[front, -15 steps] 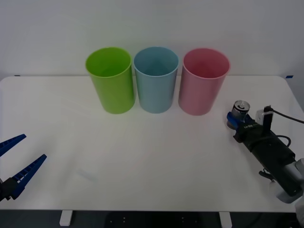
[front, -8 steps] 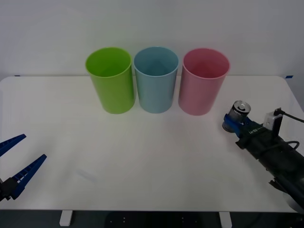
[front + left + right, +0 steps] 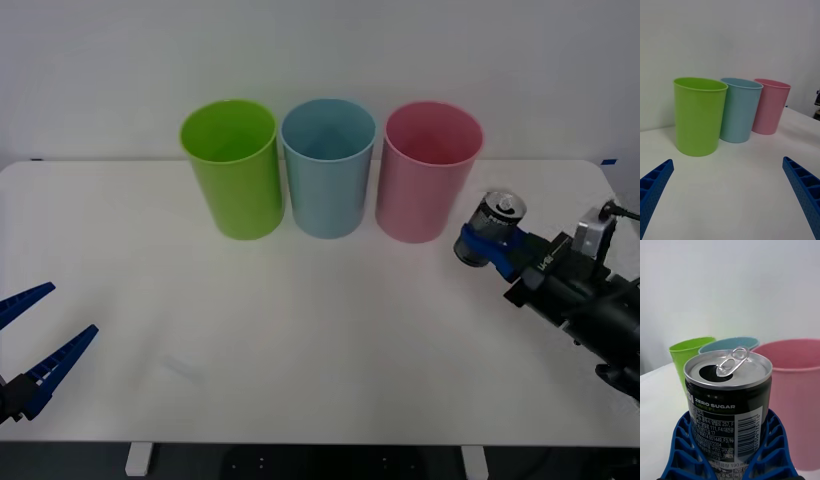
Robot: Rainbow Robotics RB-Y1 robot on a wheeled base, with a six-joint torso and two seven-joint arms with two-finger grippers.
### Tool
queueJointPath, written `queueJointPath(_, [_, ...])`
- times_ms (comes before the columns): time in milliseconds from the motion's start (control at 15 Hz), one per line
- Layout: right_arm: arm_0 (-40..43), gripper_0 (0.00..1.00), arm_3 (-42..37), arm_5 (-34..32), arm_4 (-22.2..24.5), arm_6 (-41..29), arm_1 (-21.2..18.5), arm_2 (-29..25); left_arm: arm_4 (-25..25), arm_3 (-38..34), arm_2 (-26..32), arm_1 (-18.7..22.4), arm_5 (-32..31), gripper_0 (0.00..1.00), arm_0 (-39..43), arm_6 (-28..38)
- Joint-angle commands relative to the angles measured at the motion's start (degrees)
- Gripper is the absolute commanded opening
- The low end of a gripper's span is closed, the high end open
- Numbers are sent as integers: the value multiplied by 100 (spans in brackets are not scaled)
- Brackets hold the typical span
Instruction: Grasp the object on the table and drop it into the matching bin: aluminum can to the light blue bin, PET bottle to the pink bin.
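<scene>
My right gripper (image 3: 484, 243) is shut on the aluminum can (image 3: 496, 219), a small dark can with a silver top and pull tab, held tilted above the table (image 3: 330, 330) just right of the pink bin (image 3: 428, 170). Up close in the right wrist view, the can (image 3: 729, 401) sits between the blue fingers (image 3: 685, 450), with the pink bin (image 3: 797, 397) and the light blue bin (image 3: 730, 344) behind it. The light blue bin (image 3: 328, 166) stands in the middle of the row. My left gripper (image 3: 35, 335) rests open at the table's near left edge.
A lime green bin (image 3: 233, 166) stands left of the light blue bin; all three form a row at the back of the table. The left wrist view shows the same row, green bin (image 3: 699, 115) nearest. A white wall lies behind.
The right gripper has lifted the can off the table and carried it left and up toward the pink bin, tilting it. The left arm has not moved.
</scene>
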Motion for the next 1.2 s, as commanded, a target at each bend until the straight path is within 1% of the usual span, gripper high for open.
queueJointPath(67, [-41, 0, -381, -18, 177, -98, 0, 5, 0, 0, 0, 0, 0, 100, 0, 0])
queueJointPath(133, [-76, 0, -486, -18, 239, -204, 0, 5, 0, 0, 0, 0, 0, 100, 0, 0])
queueJointPath(267, [-191, 0, -741, -18, 467, -714, 0, 5, 0, 0, 0, 0, 0, 100, 0, 0])
queueJointPath(400, [-366, 0, -812, -18, 520, -1004, 0, 5, 0, 0, 0, 0, 0, 100, 0, 0])
queueJointPath(600, [-823, 0, -855, -9, 880, -1531, 0, 5, 0, 0, 0, 0, 0, 100, 0, 0])
queueJointPath(867, [-1404, 0, -847, 105, 1478, -2252, 0, 14, 0, 0, 0, 0, 0, 100, 0, 0])
queueJointPath(1000, [-1702, 0, -671, 132, 1636, -2515, 0, 75, 0, 0, 0, 0, 0, 100, 0, 0])
queueJointPath(1200, [-2432, 0, 111, 141, 1865, -2507, 18, 190, 0, 0, 0, 0, 0, 100, 0, 0])
